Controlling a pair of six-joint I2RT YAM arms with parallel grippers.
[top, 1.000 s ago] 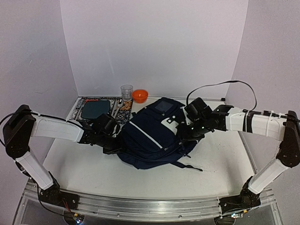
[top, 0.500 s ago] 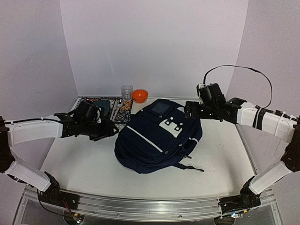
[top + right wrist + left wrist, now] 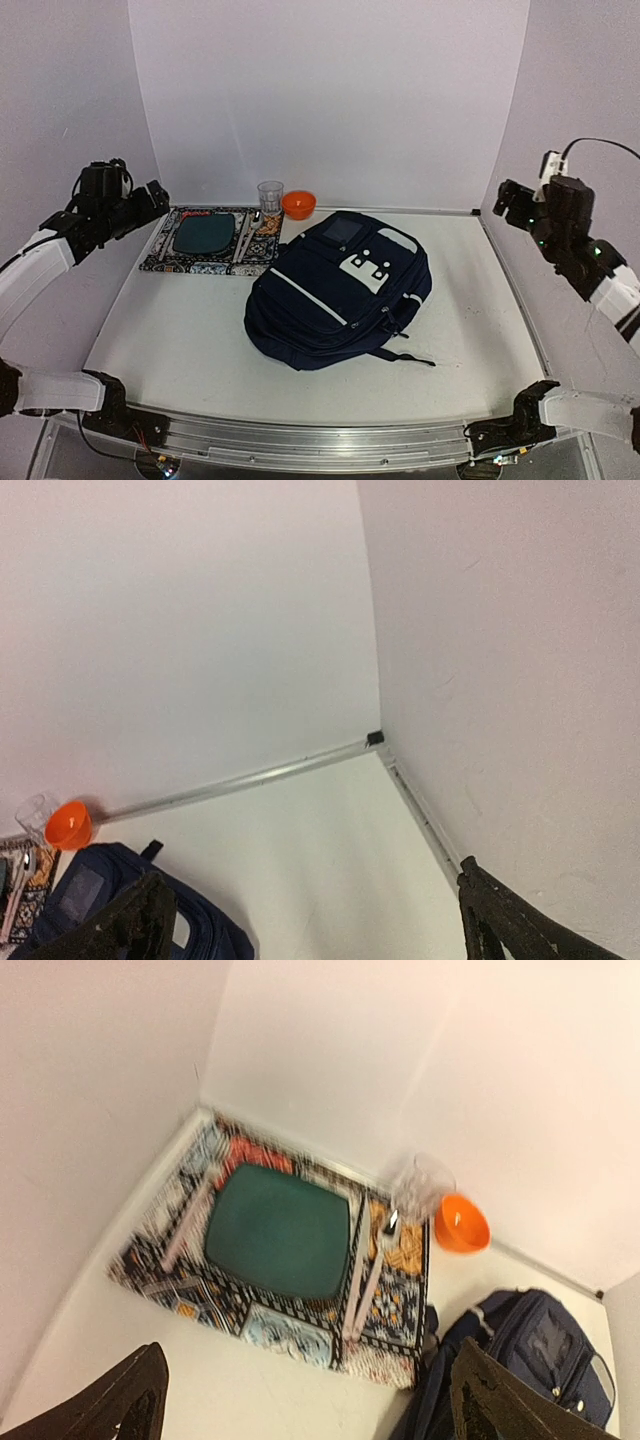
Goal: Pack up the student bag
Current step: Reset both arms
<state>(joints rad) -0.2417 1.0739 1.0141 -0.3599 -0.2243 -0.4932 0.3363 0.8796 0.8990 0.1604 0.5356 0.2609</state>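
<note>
Currently both arms are raised, jaws wide apart, nothing held: left gripper (image 3: 308, 1360) hangs over the patterned placemat (image 3: 160, 262), right gripper (image 3: 312, 875) near the right wall. Student bag (image 3: 335, 290) lies front-up in the middle of the table (image 3: 180, 340), touching neither gripper. Glass (image 3: 270, 195) and orange bowl (image 3: 298, 204) sit behind it.

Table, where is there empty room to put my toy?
Bare table right of the student bag, and the front strip between it and the metal rail. Crowded back left: placemat, glass, orange bowl.
</note>
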